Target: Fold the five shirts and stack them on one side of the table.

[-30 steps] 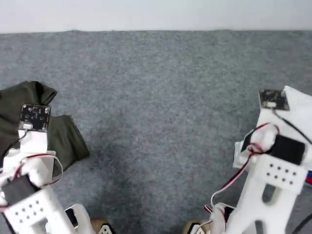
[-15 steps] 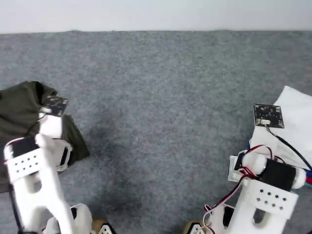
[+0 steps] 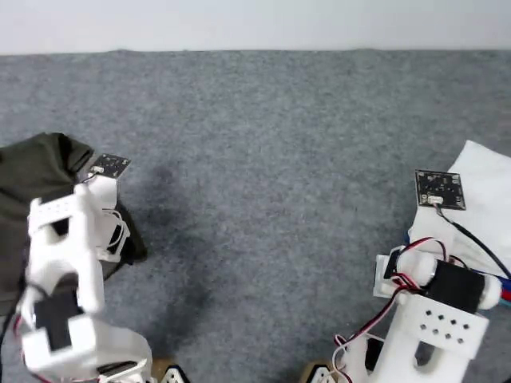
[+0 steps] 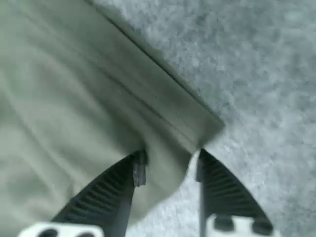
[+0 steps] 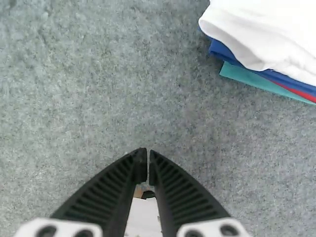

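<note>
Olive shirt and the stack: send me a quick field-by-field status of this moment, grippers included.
olive shirt: lying loose, not folded, on the left arm's side of the table
left gripper: open, its fingers straddling the olive shirt's edge
right gripper: shut, empty, over bare grey table
stack: on the right arm's side; white shirt on top, blue layer and teal layer showing beneath
task state: olive shirt not yet folded or stacked
</note>
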Robot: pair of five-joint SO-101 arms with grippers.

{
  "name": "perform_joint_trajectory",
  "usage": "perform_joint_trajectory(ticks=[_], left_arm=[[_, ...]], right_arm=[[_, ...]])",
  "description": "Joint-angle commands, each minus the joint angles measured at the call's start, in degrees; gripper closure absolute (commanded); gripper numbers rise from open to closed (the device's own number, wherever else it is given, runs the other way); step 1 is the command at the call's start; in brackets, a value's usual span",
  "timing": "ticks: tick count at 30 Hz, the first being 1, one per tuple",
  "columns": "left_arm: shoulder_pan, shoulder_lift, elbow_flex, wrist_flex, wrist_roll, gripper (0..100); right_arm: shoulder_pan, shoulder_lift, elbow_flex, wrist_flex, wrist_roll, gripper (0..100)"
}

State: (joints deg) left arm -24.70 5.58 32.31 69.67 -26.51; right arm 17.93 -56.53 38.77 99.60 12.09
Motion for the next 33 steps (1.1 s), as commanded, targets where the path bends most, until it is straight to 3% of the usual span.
perform_joint_trajectory(ticks=[1, 5, 12, 25, 33], left_arm=[[1.49, 6.77, -7.96, 1.41, -0.26, 90], [5.45, 9.58, -12.44, 3.60, -0.26, 99], [12.57, 9.49, -21.58, 10.99, 4.31, 99], [16.09, 7.21, -31.78, 21.98, 4.92, 99], [32.09, -10.46, -46.81, 24.62, 8.70, 99]], right_arm=[[-0.48, -0.66, -0.18, -0.84, -0.26, 99.0], [-0.40, -0.66, -0.18, -0.84, -0.26, 99.0], [-0.22, -1.10, -0.18, -0.57, -0.26, 99.0], [-0.22, -1.10, -0.09, -0.57, -0.26, 99.0], [-0.48, -1.10, -0.09, -0.57, -0.26, 99.0]])
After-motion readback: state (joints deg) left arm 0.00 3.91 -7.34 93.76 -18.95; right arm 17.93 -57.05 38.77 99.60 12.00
